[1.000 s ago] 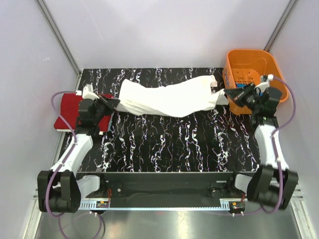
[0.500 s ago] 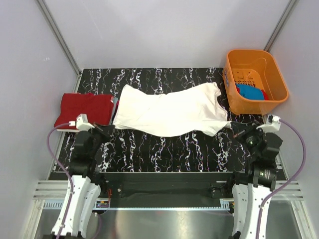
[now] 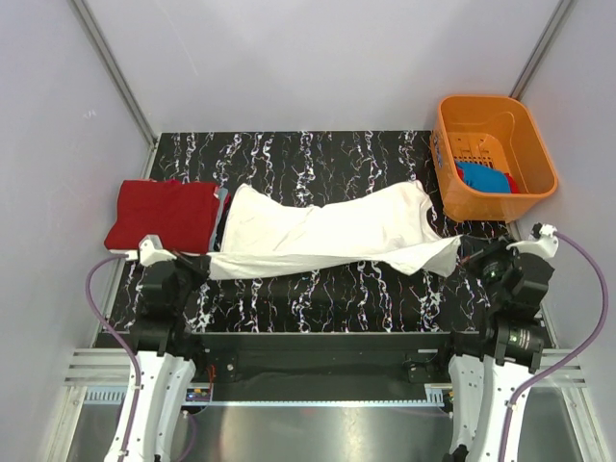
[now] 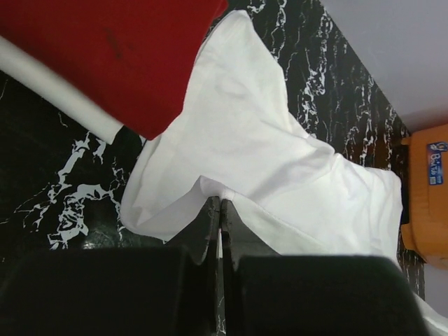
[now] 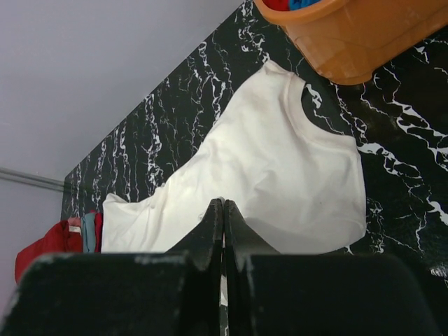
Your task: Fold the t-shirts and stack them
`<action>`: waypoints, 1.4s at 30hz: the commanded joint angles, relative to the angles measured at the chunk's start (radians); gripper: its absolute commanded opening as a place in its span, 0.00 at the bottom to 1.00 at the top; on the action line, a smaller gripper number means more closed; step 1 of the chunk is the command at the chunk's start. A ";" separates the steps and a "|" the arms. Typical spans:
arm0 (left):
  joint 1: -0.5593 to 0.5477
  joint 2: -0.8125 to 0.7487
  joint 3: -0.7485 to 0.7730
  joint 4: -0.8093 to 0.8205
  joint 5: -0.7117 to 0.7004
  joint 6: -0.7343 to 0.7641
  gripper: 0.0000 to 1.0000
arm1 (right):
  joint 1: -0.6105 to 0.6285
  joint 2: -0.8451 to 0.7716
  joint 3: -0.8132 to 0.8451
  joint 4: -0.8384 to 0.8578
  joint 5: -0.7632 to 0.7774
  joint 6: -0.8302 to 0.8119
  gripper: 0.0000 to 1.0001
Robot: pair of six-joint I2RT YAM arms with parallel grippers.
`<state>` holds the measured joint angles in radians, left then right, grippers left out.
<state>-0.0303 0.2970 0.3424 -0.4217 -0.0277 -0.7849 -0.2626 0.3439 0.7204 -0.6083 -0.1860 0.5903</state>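
A large white t-shirt is stretched across the black marbled table. My left gripper is shut on its left near corner, and the pinched cloth shows at the fingertips in the left wrist view. My right gripper is shut on the right near corner of the white shirt. A folded red t-shirt lies at the table's left edge, also in the left wrist view. A bright blue t-shirt lies in the orange basket.
The orange plastic basket stands at the back right corner, and it shows in the right wrist view. Grey walls close in the table on three sides. The arm bases sit along the near edge.
Both arms have pulled back toward the near edge with the white shirt's corners, drawing it flat and spread. Its near edge now reaches further toward me.
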 commanded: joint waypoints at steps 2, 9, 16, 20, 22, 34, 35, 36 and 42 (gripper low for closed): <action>0.001 0.031 0.063 0.026 -0.023 0.004 0.00 | -0.001 0.124 0.119 0.028 -0.001 -0.018 0.00; 0.001 0.070 0.040 0.026 -0.051 0.006 0.00 | -0.001 0.239 0.028 0.050 -0.033 -0.033 0.00; 0.001 0.108 0.061 0.168 0.024 0.056 0.00 | -0.001 0.320 0.010 0.139 -0.092 -0.018 0.00; 0.001 0.440 0.274 0.192 0.109 0.065 0.00 | 0.000 0.542 0.214 0.177 -0.173 -0.021 0.00; 0.003 0.516 0.389 0.151 0.133 0.078 0.00 | -0.001 0.584 0.311 0.166 -0.176 -0.011 0.00; 0.003 0.263 0.993 0.064 0.241 0.110 0.00 | -0.001 0.457 1.101 0.121 -0.368 -0.040 0.00; 0.003 0.252 1.026 0.061 0.247 0.110 0.00 | -0.001 0.451 1.201 0.114 -0.362 -0.055 0.00; 0.003 0.246 1.058 0.041 0.255 0.108 0.00 | -0.001 0.449 1.256 0.085 -0.348 -0.066 0.00; 0.003 0.287 1.336 -0.038 0.278 0.093 0.00 | -0.012 0.561 1.691 -0.070 -0.386 -0.090 0.00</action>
<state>-0.0311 0.5335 1.6173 -0.3943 0.1963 -0.6880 -0.2653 0.8139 2.3093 -0.5697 -0.5198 0.5240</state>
